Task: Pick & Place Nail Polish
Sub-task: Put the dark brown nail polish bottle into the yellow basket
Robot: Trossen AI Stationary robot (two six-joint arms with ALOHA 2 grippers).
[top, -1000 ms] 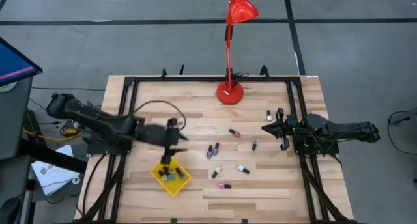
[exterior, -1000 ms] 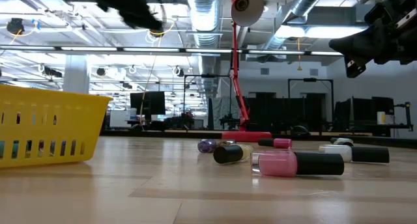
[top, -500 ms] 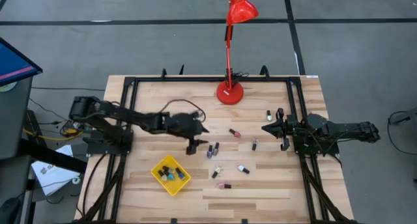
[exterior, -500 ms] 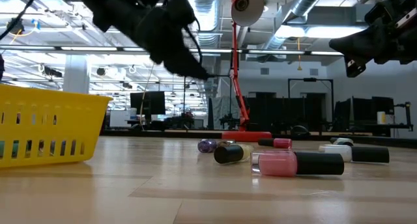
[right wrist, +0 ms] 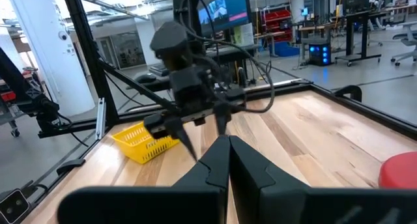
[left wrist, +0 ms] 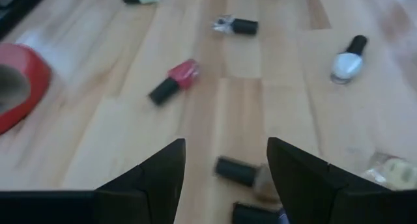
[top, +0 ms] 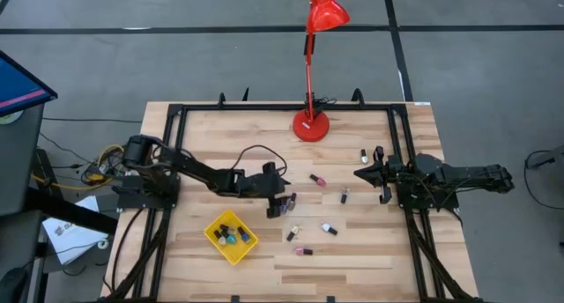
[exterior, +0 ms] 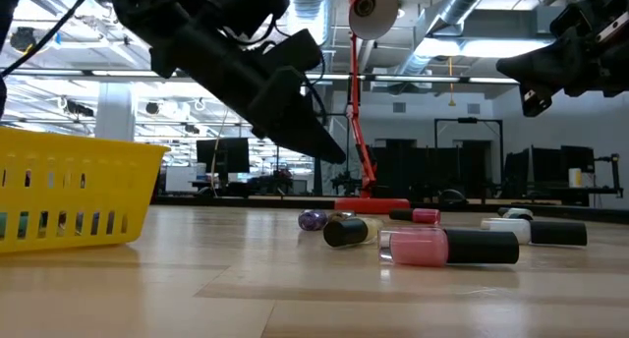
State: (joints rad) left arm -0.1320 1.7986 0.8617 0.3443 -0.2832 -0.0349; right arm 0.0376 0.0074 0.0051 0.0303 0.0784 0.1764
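left gripper open over two bottles at centre; eight bottles loose; right gripper closed, 3 o'clock.

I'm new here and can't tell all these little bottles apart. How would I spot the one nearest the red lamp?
Start at the red lamp's round base at the far edge of the wooden table. Coming toward the yellow basket, the first bottle you meet lying on the wood is the pink-red nail polish bottle. It lies alone, with a black cap, just beyond the left gripper and its open fingers.
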